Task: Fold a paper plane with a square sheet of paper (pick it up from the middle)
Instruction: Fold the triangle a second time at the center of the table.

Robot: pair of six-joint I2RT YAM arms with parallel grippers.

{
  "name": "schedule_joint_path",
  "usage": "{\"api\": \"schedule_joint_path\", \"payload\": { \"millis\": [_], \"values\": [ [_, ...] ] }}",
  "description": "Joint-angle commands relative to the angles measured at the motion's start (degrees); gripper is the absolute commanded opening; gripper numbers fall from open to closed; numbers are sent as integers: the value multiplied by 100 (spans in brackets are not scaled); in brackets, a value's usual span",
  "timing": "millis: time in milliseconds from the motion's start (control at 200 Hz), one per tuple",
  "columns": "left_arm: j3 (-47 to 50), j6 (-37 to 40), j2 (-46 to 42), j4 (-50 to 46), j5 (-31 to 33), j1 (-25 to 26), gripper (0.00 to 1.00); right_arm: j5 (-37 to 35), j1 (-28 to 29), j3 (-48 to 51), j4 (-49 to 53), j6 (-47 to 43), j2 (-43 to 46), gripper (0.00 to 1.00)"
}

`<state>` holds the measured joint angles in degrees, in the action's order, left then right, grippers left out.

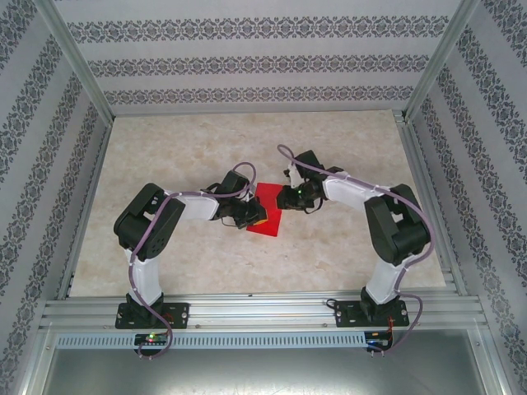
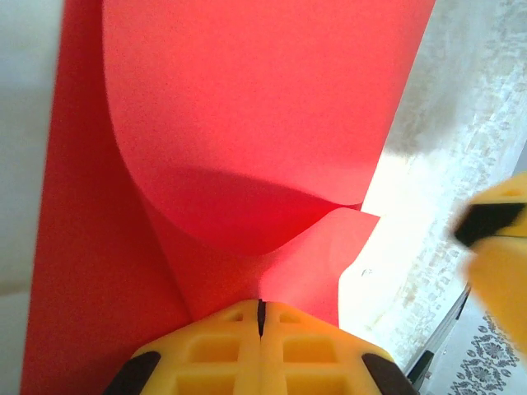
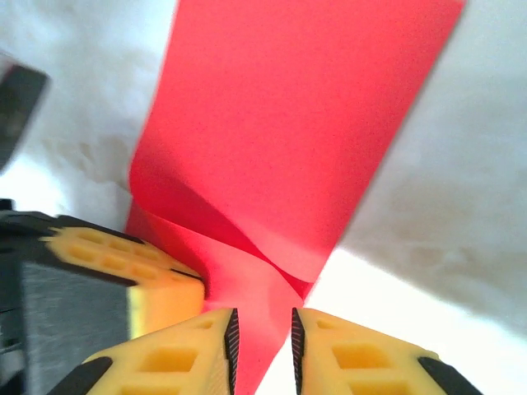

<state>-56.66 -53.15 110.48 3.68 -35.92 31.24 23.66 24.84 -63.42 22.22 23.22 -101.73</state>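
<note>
The square sheet of paper [image 1: 270, 210] sits near the middle of the table [image 1: 354, 148], one part curled upward. At the sheet's 8 o'clock, the left claw [image 2: 260, 306] is pinched tight on it. At 2 o'clock, the right claw [image 3: 262, 319] stands slightly parted, with red paper in the gap.

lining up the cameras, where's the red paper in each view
Top external: red paper mid-table, between left gripper and right gripper.
Left wrist: red paper curling up from shut left gripper.
Right wrist: red paper from top centre down to right gripper.
Shared landmark: left gripper.
</note>
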Motion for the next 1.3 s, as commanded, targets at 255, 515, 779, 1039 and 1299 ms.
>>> {"api": "schedule_joint_path", "payload": {
  "millis": [255, 515, 779, 1039, 1299],
  "values": [
    [331, -130, 67, -527, 595, 84, 6, 362, 292, 888, -578, 856, 873, 15],
    [417, -187, -171, -187, 403, 84, 6, 437, 841, 1078, -929, 1272, 590, 10],
    [380, -259, -445, 100, 216, 84, 7, 499, 887, 1113, -1033, 1272, 378, 8],
    [437, -444, -579, 443, 138, 84, 7, 552, 916, 1283, -1035, 1210, 340, 8],
    [429, -466, -747, 511, 212, 88, 9, 618, 926, 1317, -1106, 1164, 288, 8]
  ]
}}
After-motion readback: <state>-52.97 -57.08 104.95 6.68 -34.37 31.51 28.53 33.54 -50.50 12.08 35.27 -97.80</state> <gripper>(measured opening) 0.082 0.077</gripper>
